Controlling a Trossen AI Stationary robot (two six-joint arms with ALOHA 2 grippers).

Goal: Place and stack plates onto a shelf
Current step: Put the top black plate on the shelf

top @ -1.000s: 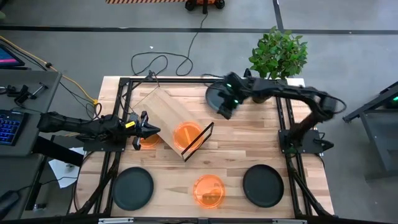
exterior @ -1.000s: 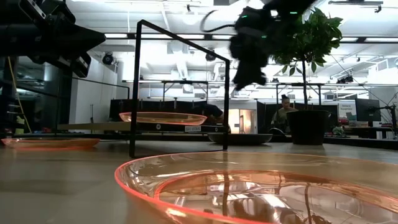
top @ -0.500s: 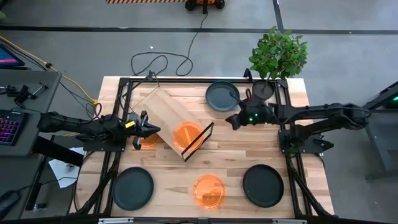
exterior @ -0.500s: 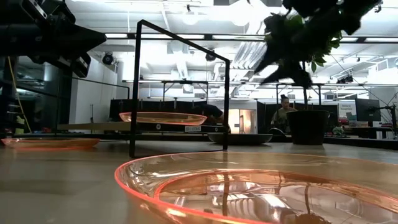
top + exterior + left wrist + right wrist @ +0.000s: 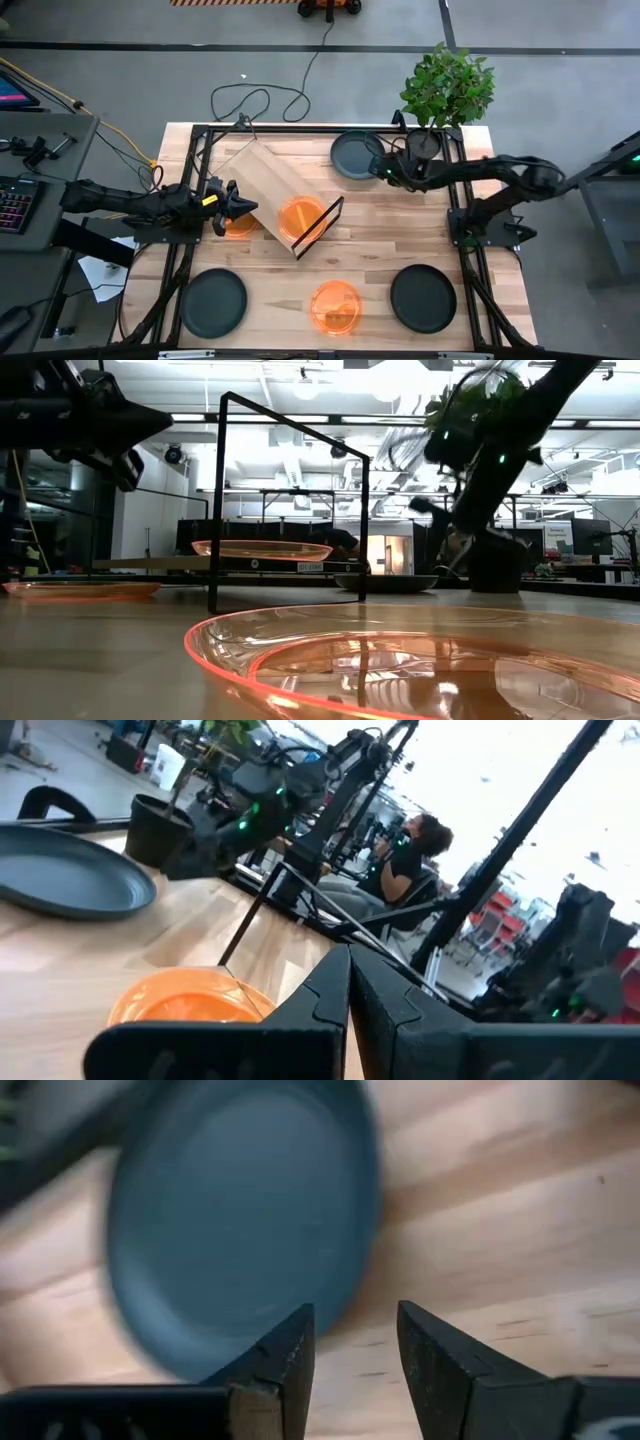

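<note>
While the left gripper [image 5: 228, 207] shows fingers together, the right gripper [image 5: 355, 1342] gapes beside a blurred dark plate [image 5: 240, 1220].

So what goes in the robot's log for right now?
right gripper: open beside back dark plate | left gripper: shut, by shelf | shelf holds one orange plate

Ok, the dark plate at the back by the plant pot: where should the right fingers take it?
Take the dark plate by its raised rim on the edge facing the right gripper, coming in low from that side. It lies flat on the table, so only the thin rim offers a pinch. The fingers are open just short of that edge.
</note>
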